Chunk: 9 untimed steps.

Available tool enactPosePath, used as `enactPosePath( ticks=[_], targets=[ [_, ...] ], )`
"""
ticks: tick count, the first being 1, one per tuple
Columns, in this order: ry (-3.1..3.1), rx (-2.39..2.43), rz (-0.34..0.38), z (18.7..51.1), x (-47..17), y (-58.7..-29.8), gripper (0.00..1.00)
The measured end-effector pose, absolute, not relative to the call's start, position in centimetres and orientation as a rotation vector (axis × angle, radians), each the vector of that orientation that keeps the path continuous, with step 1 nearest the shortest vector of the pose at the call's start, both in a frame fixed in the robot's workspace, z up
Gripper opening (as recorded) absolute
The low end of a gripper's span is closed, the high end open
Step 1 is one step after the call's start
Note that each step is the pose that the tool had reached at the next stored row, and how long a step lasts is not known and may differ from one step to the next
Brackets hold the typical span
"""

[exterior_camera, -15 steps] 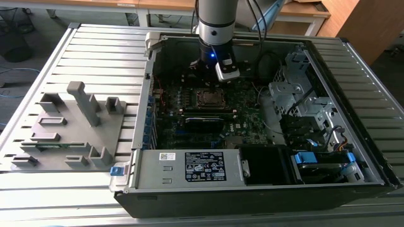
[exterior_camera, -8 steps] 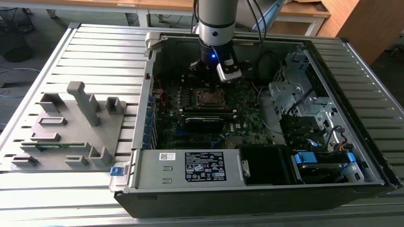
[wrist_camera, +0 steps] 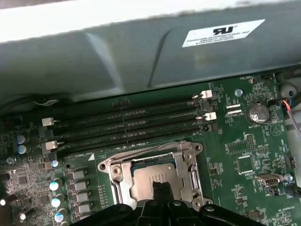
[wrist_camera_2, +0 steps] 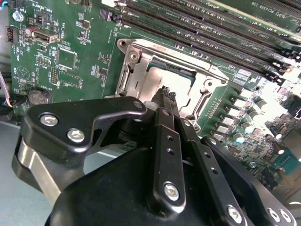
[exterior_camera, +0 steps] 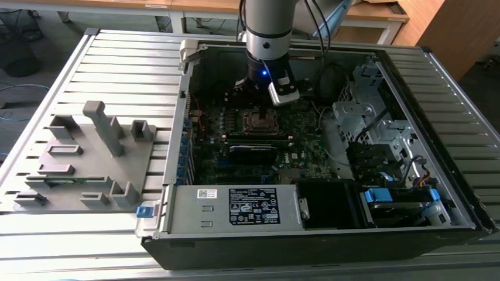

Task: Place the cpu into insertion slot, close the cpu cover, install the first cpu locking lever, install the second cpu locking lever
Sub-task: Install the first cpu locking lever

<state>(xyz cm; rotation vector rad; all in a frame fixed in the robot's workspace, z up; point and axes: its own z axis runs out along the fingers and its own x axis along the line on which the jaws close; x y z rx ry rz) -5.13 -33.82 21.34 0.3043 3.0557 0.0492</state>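
One tool (wrist_camera_2: 165, 96), fingers pressed together and gripping nothing, hovers just above the cpu (wrist_camera: 153, 176), which already lies in the insertion slot (wrist_camera: 113, 170) with the cpu cover (wrist_camera_2: 200, 77) down over it (both wrist views agree). Judging from this, a levers step calls for steady downward pressure.

CPU (wrist_camera: 155, 176) seated flat in insertion slot (wrist_camera_2: 126, 75), brownish-grey top showing. Silvery CPU cover (wrist_camera: 188, 162) closed down flat, framing chip, mid motherboard near memory slots.
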Motion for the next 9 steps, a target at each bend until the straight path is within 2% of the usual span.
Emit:
enactPosePath(
  ticks=[9],
  targets=[
    [3.076,0.307,0.046,21.33,-5.13,-33.83,0.1]
  ],
)
